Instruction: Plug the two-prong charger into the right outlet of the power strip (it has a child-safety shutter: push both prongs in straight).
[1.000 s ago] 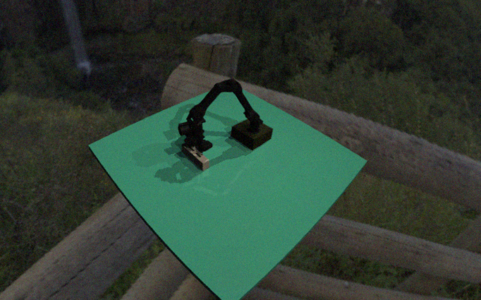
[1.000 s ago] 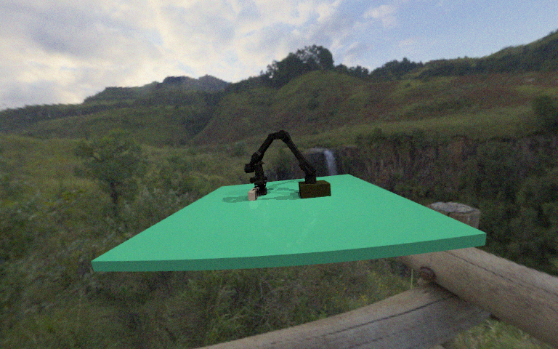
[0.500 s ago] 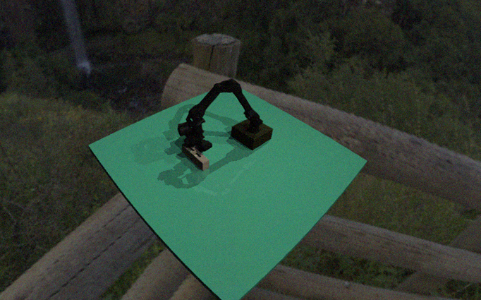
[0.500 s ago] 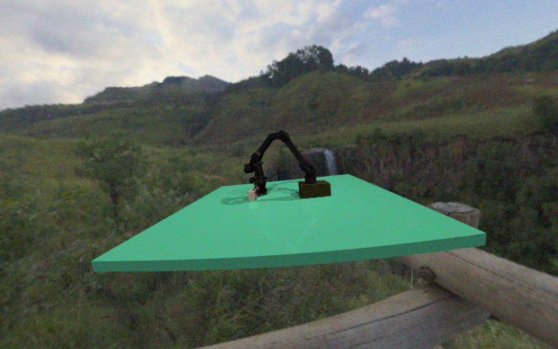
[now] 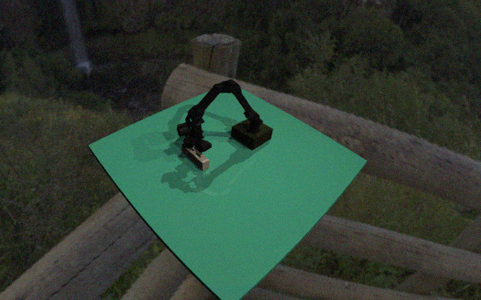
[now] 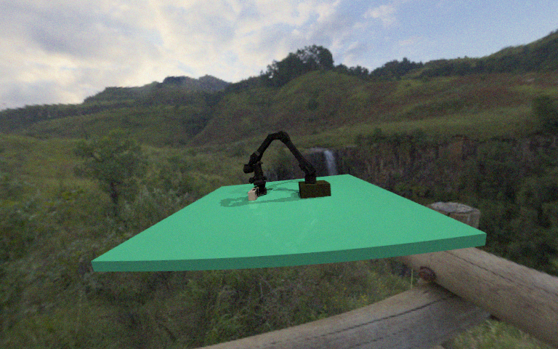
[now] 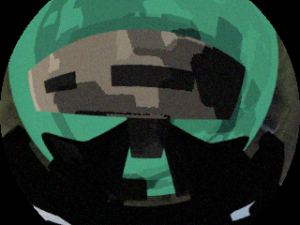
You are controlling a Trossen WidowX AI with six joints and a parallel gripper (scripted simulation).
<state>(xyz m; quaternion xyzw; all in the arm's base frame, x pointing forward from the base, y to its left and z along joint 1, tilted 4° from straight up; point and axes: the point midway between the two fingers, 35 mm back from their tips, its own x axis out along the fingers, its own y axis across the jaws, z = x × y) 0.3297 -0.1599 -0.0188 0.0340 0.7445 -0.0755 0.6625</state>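
A: How is the charger [image 7: 146, 142] held?

B: It is gripped between the fingers of the gripper [image 5: 200, 145] [image 6: 258, 190] [image 7: 148, 127], which are parted about a third of the way. In the wrist view it is seen against the near long side of the power strip [image 5: 202, 162] [image 6: 252, 195] [image 7: 91, 58]. Whether the strip is touched cannot be told; the prongs are hidden.

A: What could be spoiled from here?

B: The push, most likely. If the charger is tilted or turned in the grip, one prong may be met by the shutter ahead of the other, and entry blocked. If it is lined up with the wrong dark opening, the right outlet is missed; which one is meant cannot be settled under such shadow. If pressure is applied off line, the strip may be shoved or the charger slipped back between the fingers.

A: And room for moving?

B: The strip is set nearer the left edge of the green table [image 5: 250, 215] [image 6: 288, 232] [image 7: 96, 124] in the top view, though some margin is left. The dark base block [image 5: 262, 139] [image 6: 322, 190] is placed well apart. Least room is found low down, where fingers and strip are crowded together; upward, no obstacle is seen.
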